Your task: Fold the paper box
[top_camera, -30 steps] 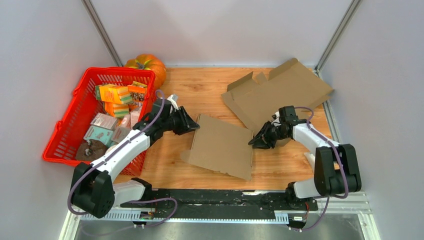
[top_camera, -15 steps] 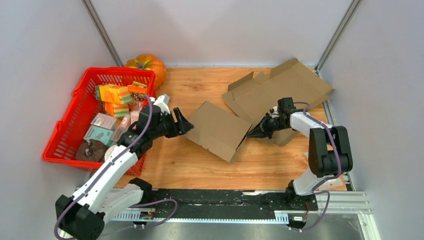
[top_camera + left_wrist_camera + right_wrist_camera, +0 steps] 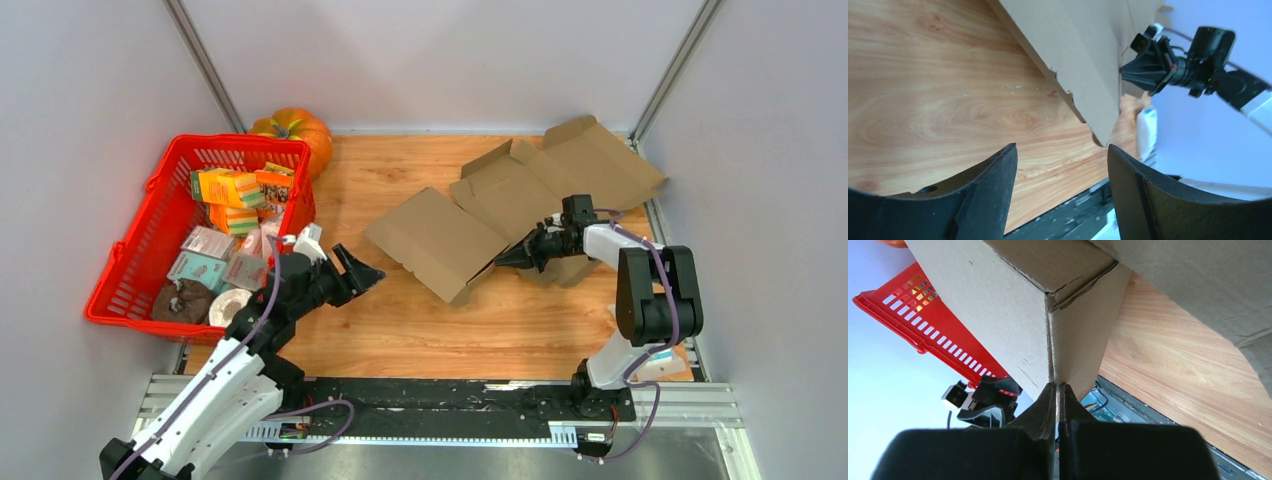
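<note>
The paper box [image 3: 435, 240] is a partly folded brown cardboard piece, tilted up off the wooden table in the middle of the top view. My right gripper [image 3: 500, 260] is shut on its right-hand corner; in the right wrist view the folded cardboard edge [image 3: 1050, 335] runs down between the closed jaws of that gripper [image 3: 1058, 386]. My left gripper [image 3: 362, 271] stands open to the left of the box, apart from it. In the left wrist view the left gripper [image 3: 1062, 150] has only bare table between its fingers, with the box [image 3: 1083, 55] ahead.
A larger unfolded cardboard sheet [image 3: 580, 175] lies at the back right, partly under the held box. A red basket [image 3: 240, 142] full of small packets stands at the left, an orange pumpkin [image 3: 300, 128] behind it. A small white item [image 3: 615, 312] lies by the right arm.
My left gripper let go of the box's left edge, opened wide and drew back toward the near left. My right gripper shut on the box and moved it toward the back.
</note>
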Tool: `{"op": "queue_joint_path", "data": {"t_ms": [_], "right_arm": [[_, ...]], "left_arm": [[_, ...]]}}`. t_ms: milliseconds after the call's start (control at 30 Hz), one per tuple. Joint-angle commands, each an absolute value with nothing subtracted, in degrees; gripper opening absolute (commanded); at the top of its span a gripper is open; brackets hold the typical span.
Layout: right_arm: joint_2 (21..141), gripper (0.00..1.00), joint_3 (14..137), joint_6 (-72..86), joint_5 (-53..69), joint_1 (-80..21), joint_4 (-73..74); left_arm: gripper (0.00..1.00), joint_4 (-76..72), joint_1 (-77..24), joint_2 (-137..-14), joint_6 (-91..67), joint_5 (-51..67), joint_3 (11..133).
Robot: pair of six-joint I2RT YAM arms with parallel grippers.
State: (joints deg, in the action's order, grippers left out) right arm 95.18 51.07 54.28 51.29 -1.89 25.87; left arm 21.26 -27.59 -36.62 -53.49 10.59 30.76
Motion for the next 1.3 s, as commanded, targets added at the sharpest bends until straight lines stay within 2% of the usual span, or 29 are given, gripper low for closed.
{"op": "queue_joint_path", "data": {"t_ms": [0,267,533,733,967,1267], "right_arm": [[95.89,0.0,52.82,56.34,52.29,-1.23,22.68],[95.62,0.0,52.73,57.04,53.0,-1.14,21.62],[95.54,0.0,52.03,57.04,53.7,-1.14,21.01],[94.92,0.0,52.21,57.13,53.61,-1.14,21.01],[94.57,0.0,51.5,57.83,53.7,-1.14,20.21],[94.39,0.0,51.15,58.09,53.79,-1.14,19.69]], "left_arm": [[0.74,6.52,-31.11,-35.95,-73.55,3.01,24.18],[0.75,-7.61,-39.45,-47.89,-84.0,-13.15,26.28],[0.75,-23.01,-45.7,-62.56,-85.88,-19.77,25.4],[0.76,-20.66,-45.97,-69.78,-89.38,-15.74,28.65],[0.77,-29.34,-46.05,-77.34,-90.0,-11.78,29.53],[0.77,-31.98,-46.14,-83.31,-91.05,-8.53,31.9]]}}
